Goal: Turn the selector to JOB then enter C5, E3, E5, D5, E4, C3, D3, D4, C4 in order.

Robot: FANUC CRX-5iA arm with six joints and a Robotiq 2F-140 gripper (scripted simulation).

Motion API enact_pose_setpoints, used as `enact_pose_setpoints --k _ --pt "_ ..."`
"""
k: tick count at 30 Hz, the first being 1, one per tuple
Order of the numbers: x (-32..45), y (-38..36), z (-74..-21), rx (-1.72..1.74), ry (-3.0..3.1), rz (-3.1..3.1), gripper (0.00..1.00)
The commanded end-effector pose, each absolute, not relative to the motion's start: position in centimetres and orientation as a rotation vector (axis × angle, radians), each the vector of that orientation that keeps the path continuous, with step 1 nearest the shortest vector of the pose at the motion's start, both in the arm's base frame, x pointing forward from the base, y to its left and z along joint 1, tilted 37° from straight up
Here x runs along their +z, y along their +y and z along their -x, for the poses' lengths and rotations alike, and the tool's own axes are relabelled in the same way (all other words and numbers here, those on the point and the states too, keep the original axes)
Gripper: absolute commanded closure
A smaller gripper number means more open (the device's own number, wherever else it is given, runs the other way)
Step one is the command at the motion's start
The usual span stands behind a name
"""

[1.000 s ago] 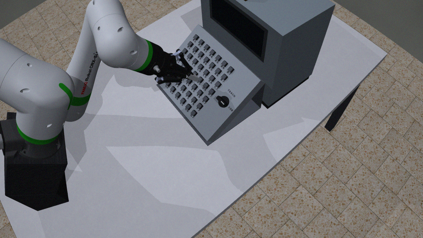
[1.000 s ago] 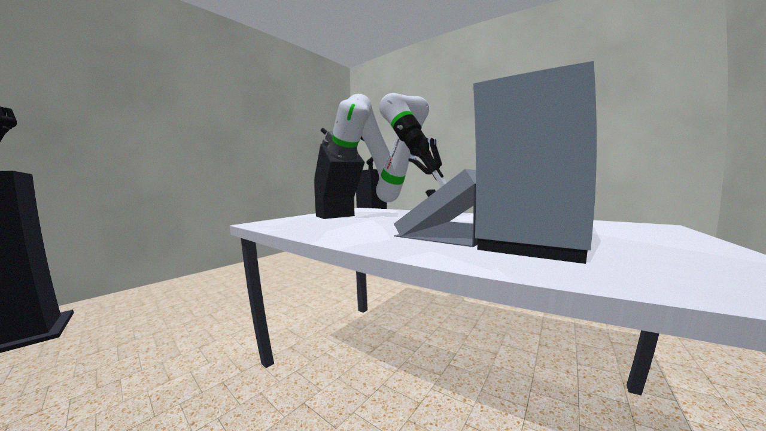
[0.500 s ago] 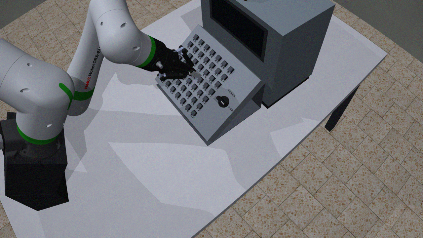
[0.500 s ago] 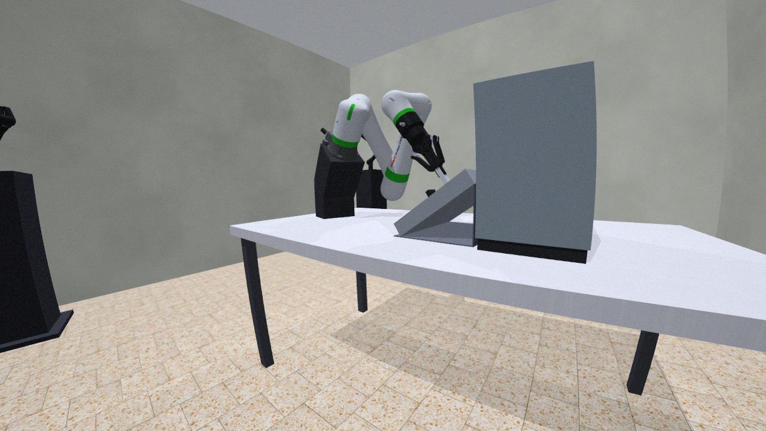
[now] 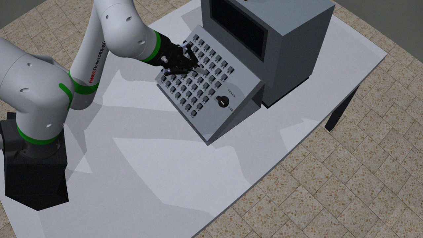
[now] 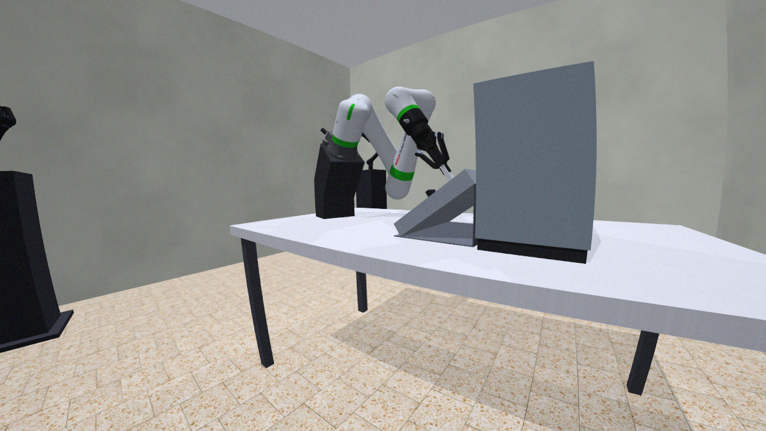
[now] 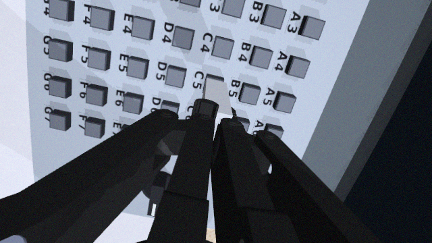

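The sloped grey keypad panel (image 5: 212,121) (image 6: 438,206) (image 7: 337,40) sits in front of the machine box (image 5: 295,44) (image 6: 535,160). All the keys that I see are plain grey and none is lit. My gripper (image 5: 196,67) (image 6: 441,163) (image 7: 212,96) is shut, and a pale rod sticks out from its fingertips. In the wrist view the rod's tip rests over key C5 (image 7: 216,77), between D5 (image 7: 175,76) and B5 (image 7: 250,93). The black selector knob (image 5: 222,101) sits between the TEACH and JOB labels at the panel's right; I cannot tell which one it points to.
The machine's dark screen (image 5: 236,26) rises right behind the keypad. The white table (image 5: 147,177) (image 6: 643,278) carries the machine and the robot's black base (image 5: 35,177) (image 6: 334,184). A second black stand (image 6: 21,267) is on the floor at the far left.
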State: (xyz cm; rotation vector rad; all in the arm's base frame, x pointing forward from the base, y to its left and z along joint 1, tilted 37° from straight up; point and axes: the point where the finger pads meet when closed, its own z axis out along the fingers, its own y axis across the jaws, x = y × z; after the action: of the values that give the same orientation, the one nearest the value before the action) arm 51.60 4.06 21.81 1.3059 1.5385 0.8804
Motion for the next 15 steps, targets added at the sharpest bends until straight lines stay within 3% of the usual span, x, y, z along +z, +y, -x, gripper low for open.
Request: enact_pose_setpoints --k 1,15 --pt "21.8 4.1 -51.8 0.882 1.538 -1.305 1.00" --pt "21.2 4.0 -53.4 0.882 1.538 -1.305 1.00"
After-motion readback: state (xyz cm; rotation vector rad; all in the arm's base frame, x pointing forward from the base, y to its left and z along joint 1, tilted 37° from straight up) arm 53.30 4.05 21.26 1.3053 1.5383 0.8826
